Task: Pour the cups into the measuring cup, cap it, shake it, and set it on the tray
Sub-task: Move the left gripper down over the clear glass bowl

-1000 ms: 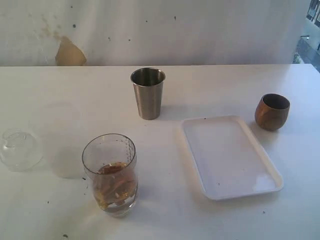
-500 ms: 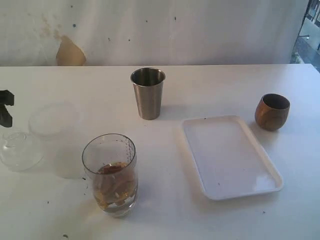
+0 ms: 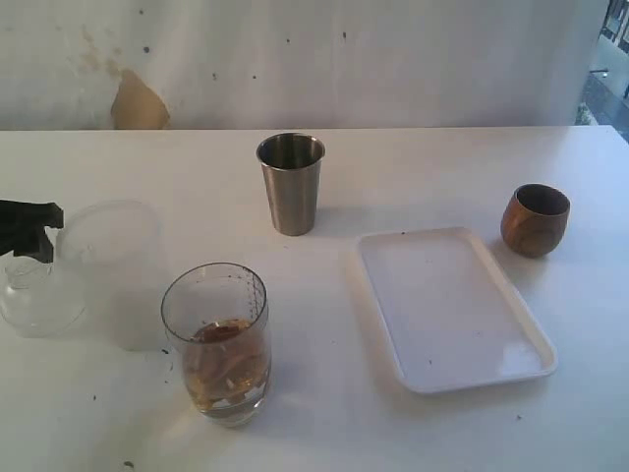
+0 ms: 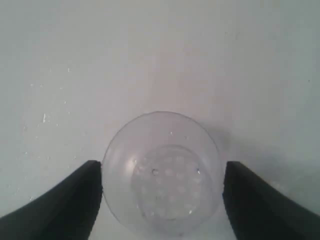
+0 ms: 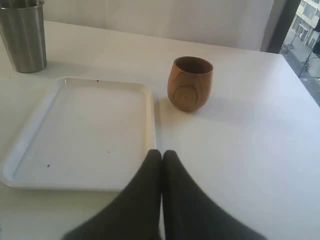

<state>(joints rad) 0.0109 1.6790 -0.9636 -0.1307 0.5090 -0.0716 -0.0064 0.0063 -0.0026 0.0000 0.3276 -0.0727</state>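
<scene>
1. The left gripper (image 3: 29, 228) is reaching in from the left edge of the exterior view. It is hanging just above the cap (image 3: 39, 295), which is lying on the table (image 3: 413, 167) next to a frosted cup (image 3: 113, 270).
2. Its jaws are standing apart. The left wrist view is showing the two dark fingers (image 4: 65, 205) flanking the cap, close to its rim, but I cannot tell whether they are touching it.
3. The right gripper (image 5: 161, 159) is sitting outside the exterior view. Its own wrist view is showing the fingers pressed together on nothing, hovering over the near rim of the tray (image 5: 85, 135).
4. Only the exterior view is showing the measuring cup (image 3: 216, 344). It is standing upright and uncapped at the front of the table, with brownish liquid in its lower half, between the frosted cup and the tray.
5. The steel tumbler (image 3: 291, 184) and the wooden cup (image 3: 535, 220) are appearing in both the exterior and right wrist views. Both are standing upright near the tray's far corners, apart from it.
6. The left wrist view alone is showing small droplets on the cap.
</scene>
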